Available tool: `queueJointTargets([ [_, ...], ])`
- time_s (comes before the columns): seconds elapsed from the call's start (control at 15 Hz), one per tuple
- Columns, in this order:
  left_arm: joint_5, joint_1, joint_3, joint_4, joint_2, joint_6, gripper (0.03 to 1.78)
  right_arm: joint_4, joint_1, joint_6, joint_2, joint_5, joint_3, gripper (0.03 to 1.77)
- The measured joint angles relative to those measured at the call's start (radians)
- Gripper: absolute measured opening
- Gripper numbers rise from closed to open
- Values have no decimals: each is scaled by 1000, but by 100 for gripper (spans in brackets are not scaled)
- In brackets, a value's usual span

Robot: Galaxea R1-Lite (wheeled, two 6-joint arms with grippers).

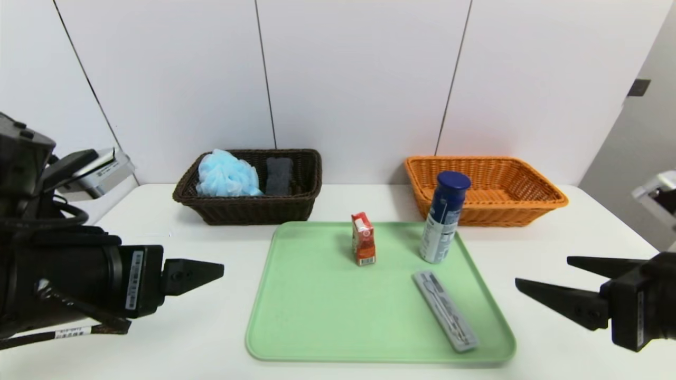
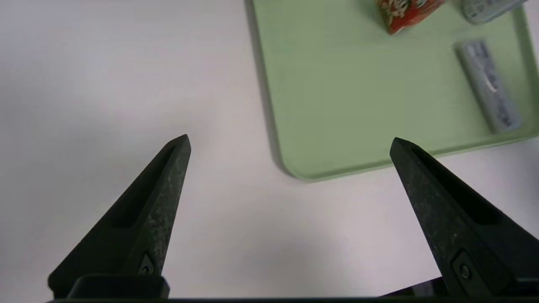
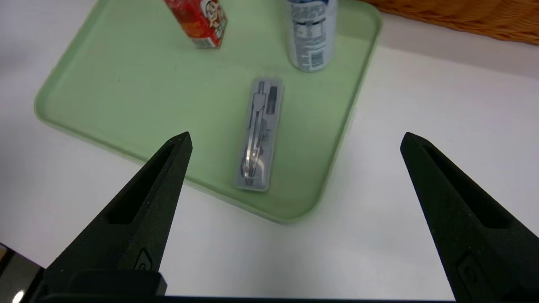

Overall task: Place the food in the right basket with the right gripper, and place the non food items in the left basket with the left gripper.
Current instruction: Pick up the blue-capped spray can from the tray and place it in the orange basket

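Your left pincer point(image 1: 219, 270) hung spread wide and empty over the white surface point(image 1: 200, 327), just off the left edge of the green tray point(image 1: 317, 316). Your right pincer point(image 1: 544, 279) hung off the tray's right edge, also spread and empty. Between them on the tray stood the red carton point(image 1: 363, 245) and the blue-capped spray can point(image 1: 443, 224), both upright. The clear compass case point(image 1: 444, 310) lay flat nearer your right pincer. The brown left basket point(image 1: 303, 198) already held a blue bath puff point(image 1: 226, 174) and a dark sponge point(image 1: 278, 176); the orange right basket point(image 1: 528, 203) sat behind the can. You could not read the carton's or can's print
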Motion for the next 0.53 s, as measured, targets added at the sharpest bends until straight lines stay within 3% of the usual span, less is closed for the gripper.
queueJointTargets([
  [0.27,-1,16,75,3,-86,7,169,-347,141,-58,-40,25,241,171],
  [0.53,-9,14,102,32,-166,21,169,-471,129,-63,-72,20,336,171],
])
